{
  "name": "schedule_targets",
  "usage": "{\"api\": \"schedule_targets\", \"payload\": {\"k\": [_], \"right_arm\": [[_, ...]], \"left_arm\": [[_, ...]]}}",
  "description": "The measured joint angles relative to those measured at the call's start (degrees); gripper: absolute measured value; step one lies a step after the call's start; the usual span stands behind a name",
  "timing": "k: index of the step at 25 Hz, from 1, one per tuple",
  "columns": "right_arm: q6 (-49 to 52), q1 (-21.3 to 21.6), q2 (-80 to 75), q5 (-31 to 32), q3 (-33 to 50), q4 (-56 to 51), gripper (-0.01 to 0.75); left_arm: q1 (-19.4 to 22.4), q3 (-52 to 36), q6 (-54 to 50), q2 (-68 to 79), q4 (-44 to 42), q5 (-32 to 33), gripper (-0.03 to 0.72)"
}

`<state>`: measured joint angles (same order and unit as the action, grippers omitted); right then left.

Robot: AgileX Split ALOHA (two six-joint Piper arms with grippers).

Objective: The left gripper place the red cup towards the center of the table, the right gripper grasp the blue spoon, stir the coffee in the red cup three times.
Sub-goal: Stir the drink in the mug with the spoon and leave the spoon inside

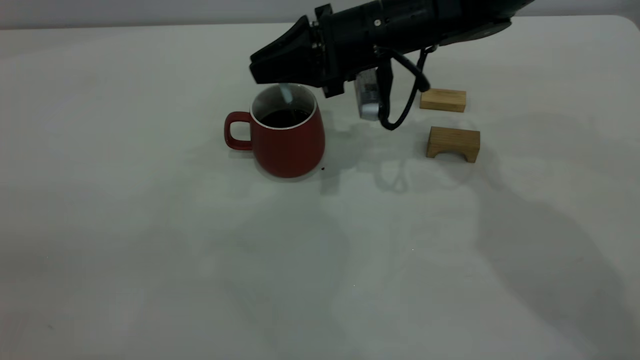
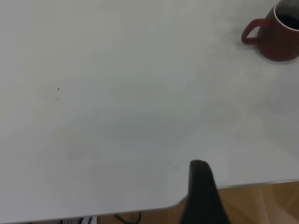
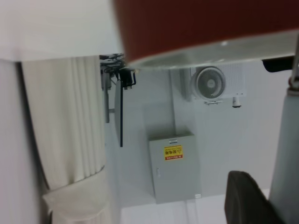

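Observation:
The red cup (image 1: 287, 137) stands upright near the middle of the table (image 1: 150, 250), its handle pointing to the exterior view's left. Dark coffee (image 1: 285, 118) fills it. My right gripper (image 1: 262, 70) hovers just above the cup's rim, shut on the blue spoon (image 1: 286, 94), whose lower end reaches down into the cup. In the right wrist view the pale spoon handle (image 3: 284, 154) runs beside one dark finger (image 3: 243, 196), under the red cup (image 3: 201, 28). My left gripper (image 2: 201, 196) is parked by the table's edge, far from the red cup (image 2: 278, 32).
Two tan wooden blocks lie right of the cup: a flat one (image 1: 443, 100) and an arched one (image 1: 453, 142). A small dark speck (image 1: 322, 168) sits on the table beside the cup's base. The right arm's cable (image 1: 400, 110) hangs low between cup and blocks.

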<state>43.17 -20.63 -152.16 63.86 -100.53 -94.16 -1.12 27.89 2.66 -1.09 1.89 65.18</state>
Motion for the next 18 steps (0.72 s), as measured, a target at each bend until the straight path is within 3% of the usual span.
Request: {"api": "schedule_targets", "payload": {"k": [5, 9, 13, 18], "right_arm": [[-16.2, -2.9, -0.1, -2.0, 0.0, -5.5, 0.129], [-24.5, -2.5, -0.2, -2.9, 0.0, -6.2, 0.129], [-19.6, -1.0, -0.2, -2.9, 0.0, -4.6, 0.129], [-3.8, 0.0, -0.2, -3.1, -0.1, -1.9, 0.129]], "left_arm": [[0.0, 0.0, 0.0, 0.0, 0.0, 0.0, 0.585], [0.0, 0.0, 0.0, 0.0, 0.0, 0.0, 0.585], [0.0, 0.0, 0.0, 0.0, 0.0, 0.0, 0.585], [0.0, 0.0, 0.0, 0.0, 0.0, 0.0, 0.585]]}}
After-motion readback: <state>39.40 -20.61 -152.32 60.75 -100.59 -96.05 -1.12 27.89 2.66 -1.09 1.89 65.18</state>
